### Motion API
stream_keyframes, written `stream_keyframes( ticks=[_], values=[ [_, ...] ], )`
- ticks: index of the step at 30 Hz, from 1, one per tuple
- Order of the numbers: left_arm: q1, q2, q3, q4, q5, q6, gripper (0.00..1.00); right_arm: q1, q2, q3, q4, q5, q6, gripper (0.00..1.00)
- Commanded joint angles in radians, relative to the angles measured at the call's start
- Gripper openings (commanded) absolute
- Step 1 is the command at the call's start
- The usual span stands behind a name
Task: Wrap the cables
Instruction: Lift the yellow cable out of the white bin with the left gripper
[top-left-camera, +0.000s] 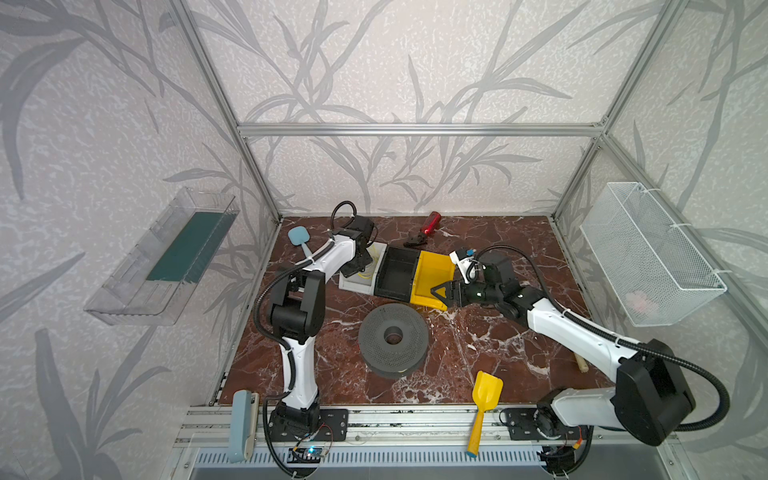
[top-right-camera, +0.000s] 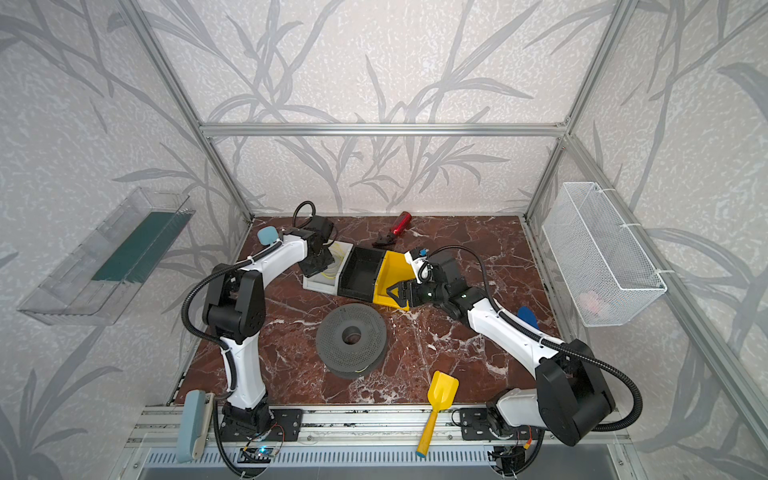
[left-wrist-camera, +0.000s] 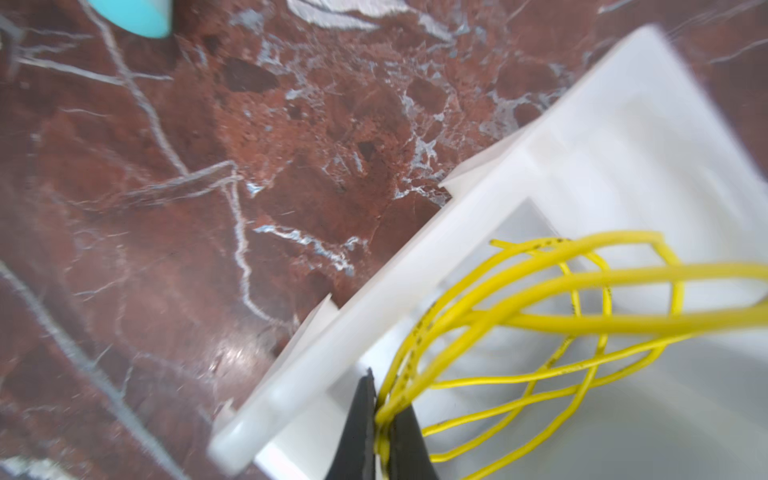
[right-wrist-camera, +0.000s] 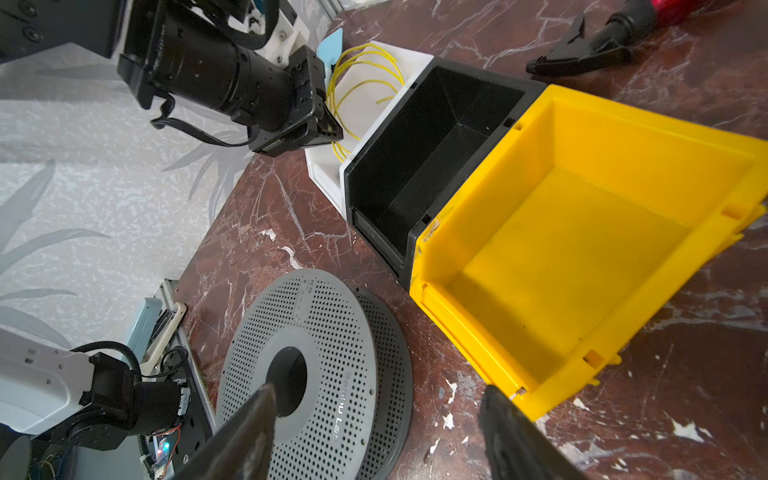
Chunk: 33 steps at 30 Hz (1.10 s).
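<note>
Where cables (left-wrist-camera: 623, 274) loop (white bin (left-wrist-camera: 415, 266)), left tool (left-wrist-camera: 384, 417) pinches them.

both top views look steeply down from high at the front edge, side by side, sharing the whole counter (top-left-camera: 478, 353). the left wrist camera sits very near the white bin (left-wrist-camera: 602, 137) and the cables (left-wrist-camera: 623, 322), partly blurred. the right wrist camera looks low across the counter from farther off, sharing that bin.
</note>
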Motion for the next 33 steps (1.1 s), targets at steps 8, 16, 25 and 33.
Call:
stream_keyframes(
  ticks=[8, 16, 25, 33],
  values=[
    [-0.011, -0.247, -0.092, -0.016, -0.082, -0.059, 0.00, -0.004, -0.045, -0.009, -0.048, 0.016, -0.027, 0.76],
    [0.016, -0.427, -0.175, 0.050, 0.069, 0.041, 0.00, -0.062, 0.038, -0.013, -0.050, -0.022, -0.042, 0.76],
    [0.073, -0.592, -0.235, 0.060, 0.270, 0.112, 0.02, -0.064, 0.175, 0.048, -0.034, -0.056, -0.089, 0.65],
    [0.089, -0.640, -0.248, 0.042, 0.292, 0.110, 0.02, -0.095, 0.272, 0.088, -0.030, 0.037, -0.152, 0.61]
  ],
)
